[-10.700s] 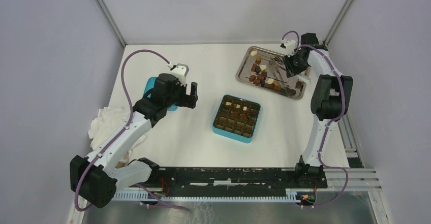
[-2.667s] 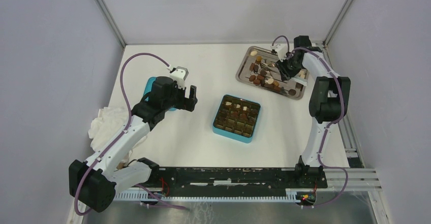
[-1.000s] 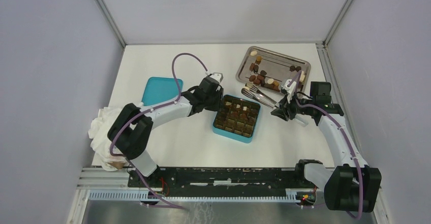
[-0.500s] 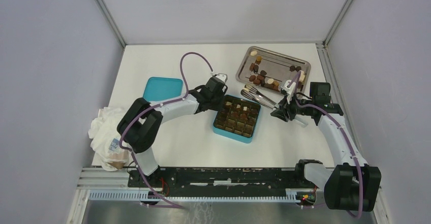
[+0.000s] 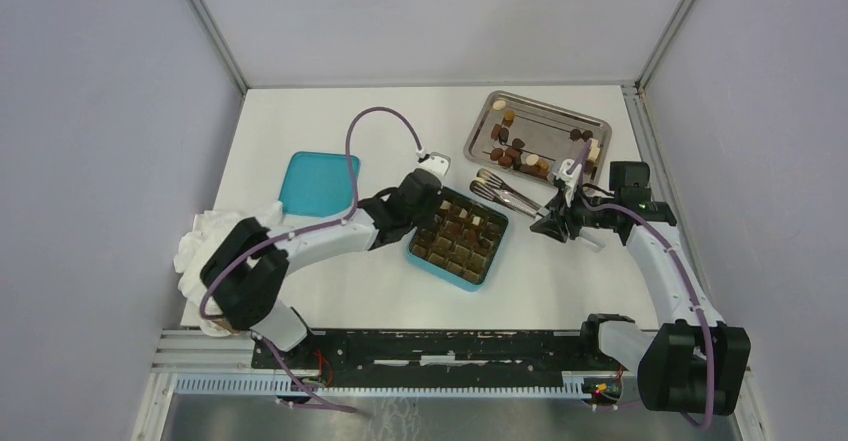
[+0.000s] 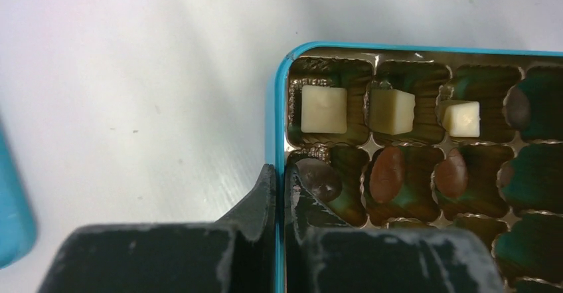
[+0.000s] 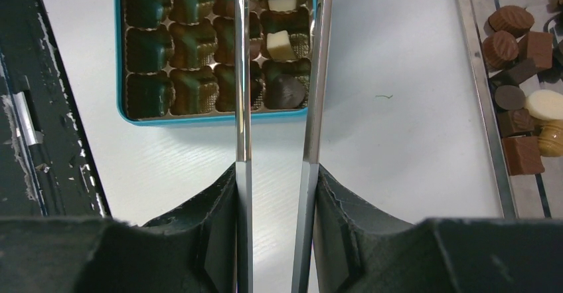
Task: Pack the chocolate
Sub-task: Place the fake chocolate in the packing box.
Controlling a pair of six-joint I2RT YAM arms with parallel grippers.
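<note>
**CAUTION: BOX SKID**

Note left gripper [image 6: 275, 190] clenched on wall of square teal box [image 6: 271, 107]; right gripper [image 7: 275, 173] grasping long metal tweezers [image 7: 243, 74]. Locate brown and cream chocolate bonbons [image 7: 514, 44] in steel tray [image 7: 481, 94] at its right. Avoid jerking box: may spill filled cells.

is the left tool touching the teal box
Touching. The left wrist view shows the left tool clamped on the teal box wall, one side outside the rim and one inside.

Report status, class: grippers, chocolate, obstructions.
Left gripper shut on teal box wall. Right gripper shut on tweezers. Chocolate partly boxed, more on metal tray. No obstruction seen.
</note>
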